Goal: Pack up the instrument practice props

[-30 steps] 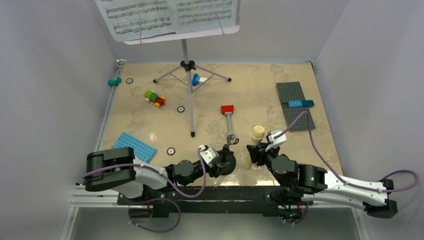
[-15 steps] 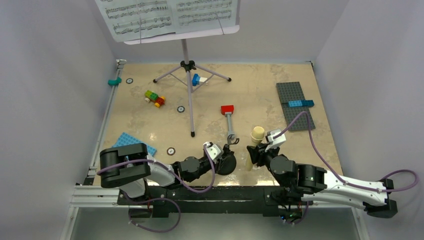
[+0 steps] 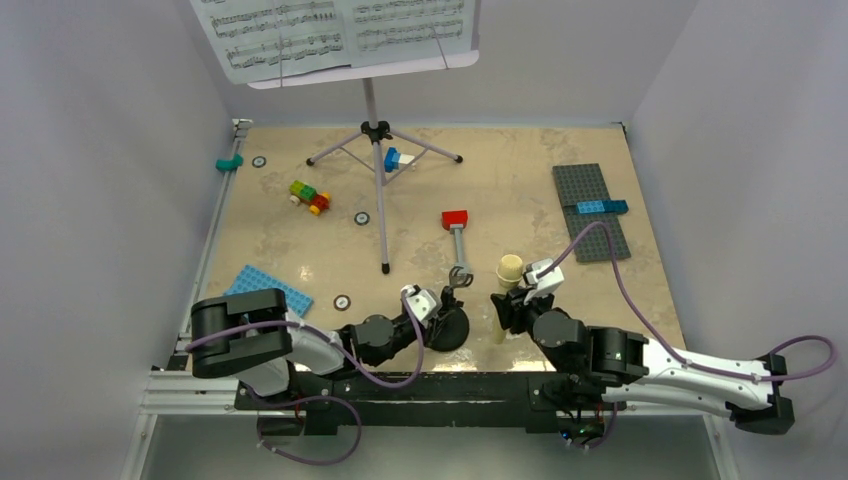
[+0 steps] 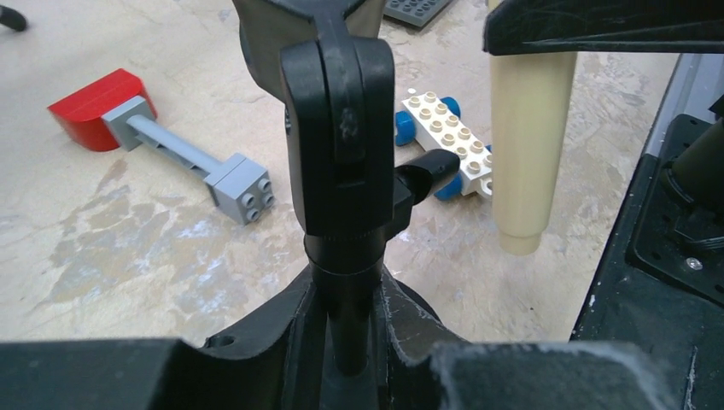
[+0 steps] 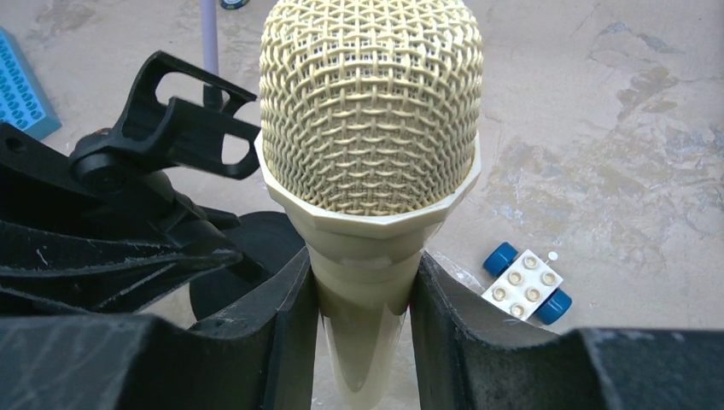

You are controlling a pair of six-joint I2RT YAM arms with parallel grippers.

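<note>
While the right gripper is clamped around the handle of the cream-yellow microphone, holding it upright with the mesh head on top, we see the left gripper closed tight on the thin post of the black mic stand, one finger on each side. From above, both props sit near the front edge of the table, between the two arms. The stand's round base rests on the surface and its clip is at the top of the post. The microphone is just to the right of the stand, close to the clip but apart from it. We cannot tell whether the lower end of the handle touches the table or hangs just above it. A white brick with blue wheels lies flat on the table just to the right of the stand and the microphone. A red and grey piece lies a little farther back, with its red end pointing away from us. The lilac music stand is on its tripod at the far side, left of centre, well apart from both grippers, and the white pages are spread across its shelf. A grey plate lies at the far right and a blue plate at the near left beside the left arm. Some coloured bricks lie left of the tripod's near leg.
</note>
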